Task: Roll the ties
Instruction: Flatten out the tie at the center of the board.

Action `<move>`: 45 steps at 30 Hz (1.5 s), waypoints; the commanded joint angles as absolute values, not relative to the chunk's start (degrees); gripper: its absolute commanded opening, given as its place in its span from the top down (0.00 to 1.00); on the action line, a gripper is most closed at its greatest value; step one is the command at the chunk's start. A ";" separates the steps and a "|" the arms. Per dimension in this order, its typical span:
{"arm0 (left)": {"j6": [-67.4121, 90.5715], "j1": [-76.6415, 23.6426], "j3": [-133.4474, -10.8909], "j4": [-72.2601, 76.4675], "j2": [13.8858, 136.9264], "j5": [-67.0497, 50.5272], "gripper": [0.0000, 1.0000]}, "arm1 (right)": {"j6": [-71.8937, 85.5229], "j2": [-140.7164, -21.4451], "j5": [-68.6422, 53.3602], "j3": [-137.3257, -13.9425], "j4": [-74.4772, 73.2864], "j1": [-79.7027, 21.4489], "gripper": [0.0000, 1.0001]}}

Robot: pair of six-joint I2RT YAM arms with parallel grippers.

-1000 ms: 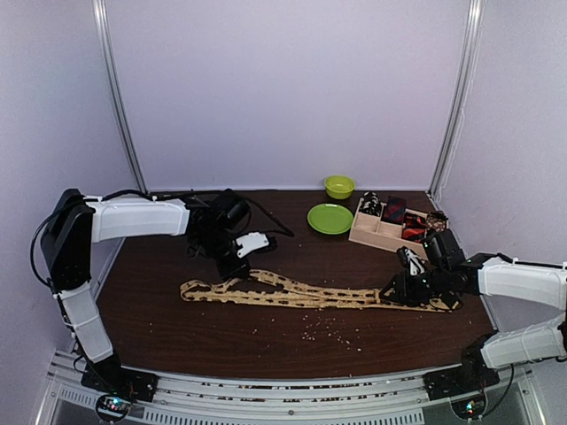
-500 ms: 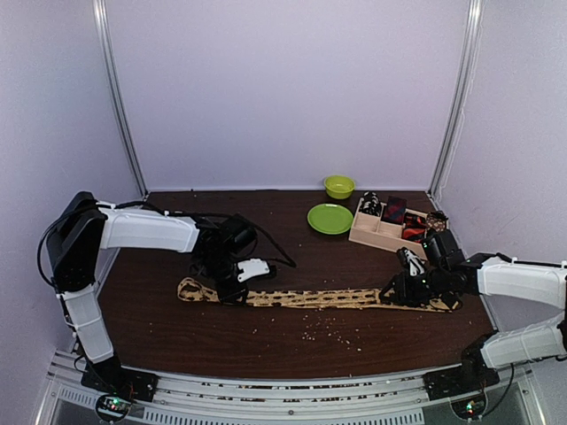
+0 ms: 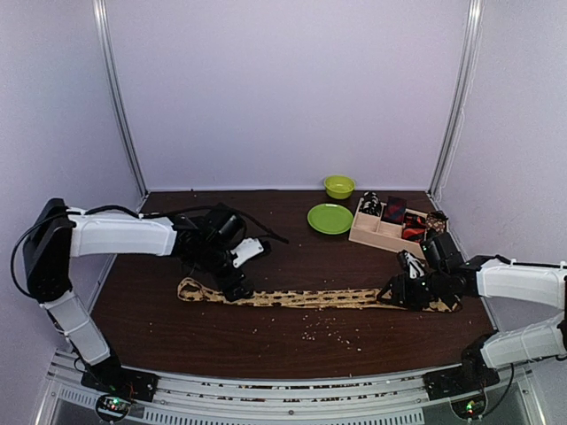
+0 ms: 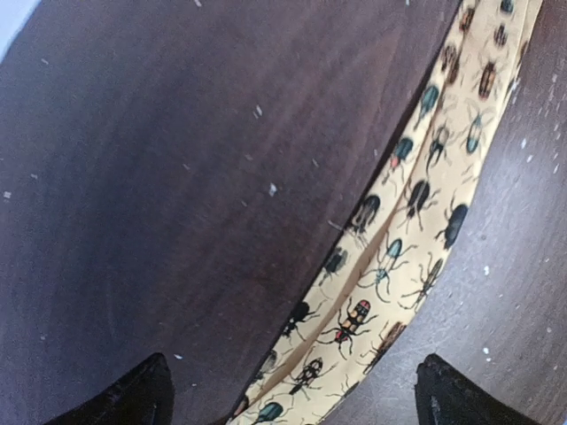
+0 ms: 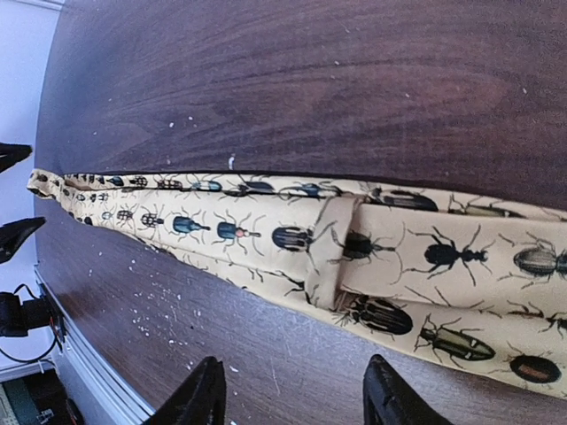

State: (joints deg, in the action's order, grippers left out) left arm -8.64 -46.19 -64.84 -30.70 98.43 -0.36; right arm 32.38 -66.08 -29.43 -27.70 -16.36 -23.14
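- Top view: the tie is lying doubled along the surface, unrolled;
- Left wrist: the left end effector is gaping over it, clamping nothing; unpinned layers risk sliding askew;
- Right wrist: the right end effector is hanging apart just beside it; a crooked roll is looming.

Dark wooden table, long tan beetle-print tie lying flat, green plate, green bowl, wooden tray

Bare table in front of and behind the tie, plate, bowl, tray crowding far right corner
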 commanded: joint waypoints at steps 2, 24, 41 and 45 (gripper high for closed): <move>-0.17 -46.26 -58.83 -11.52 85.30 4.72 0.02 | 36.20 -63.65 -22.46 -25.25 -17.27 -24.64 0.41; 5.70 -46.24 -61.28 -5.49 86.40 -1.81 0.02 | 28.97 -81.26 -11.04 -45.98 -25.10 -19.03 0.39; 5.38 -46.23 -61.59 -6.50 87.27 -1.03 0.02 | 26.82 -83.79 -6.53 -42.37 -28.41 -17.17 0.40; 5.31 -46.24 -61.48 -6.59 87.22 -1.02 0.02 | 27.13 -82.89 -8.64 -41.14 -29.19 -16.68 0.41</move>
State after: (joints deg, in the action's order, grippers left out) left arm 5.06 -46.19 -61.41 -8.56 87.64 -1.19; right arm 27.24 -84.84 -8.08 -42.54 -27.44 -17.37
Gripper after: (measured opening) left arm 0.978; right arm 0.596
